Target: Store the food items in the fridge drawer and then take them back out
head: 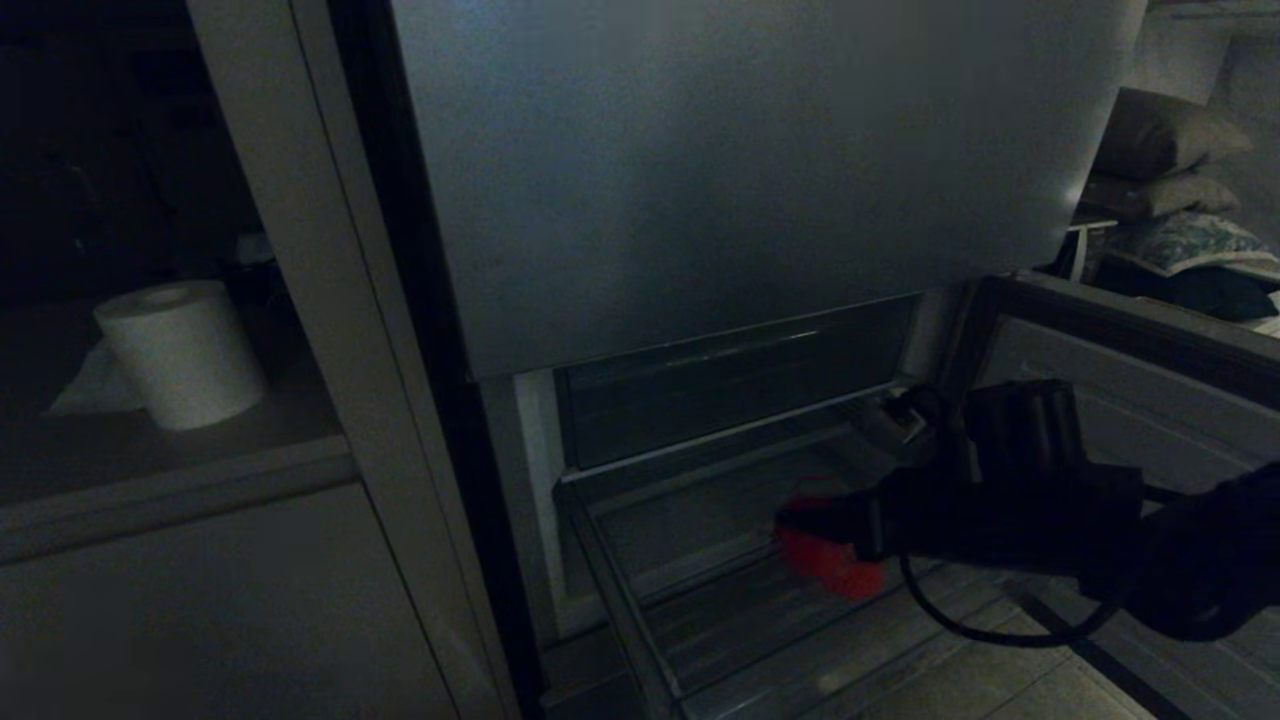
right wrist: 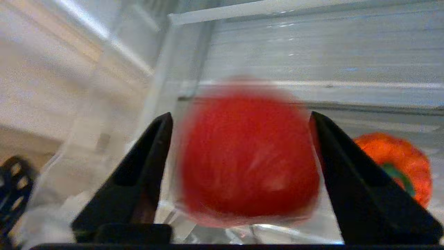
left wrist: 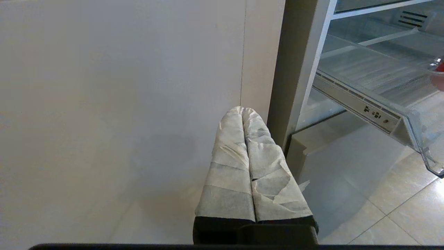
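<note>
A white paper roll stands upright on a pale counter inside a dim cabinet recess. A wide grey door panel fills the upper middle of the scene. Far off to one side, cushions lie stacked, with a patterned one beneath them. Beige floor tiles run along a plain cream wall panel.

Red food items visible: two. One round red fruit; one orange-red fruit with green stem just beside it. Fridge drawer: one. Paper roll far left: one. Cushions far right: three, stacked.
</note>
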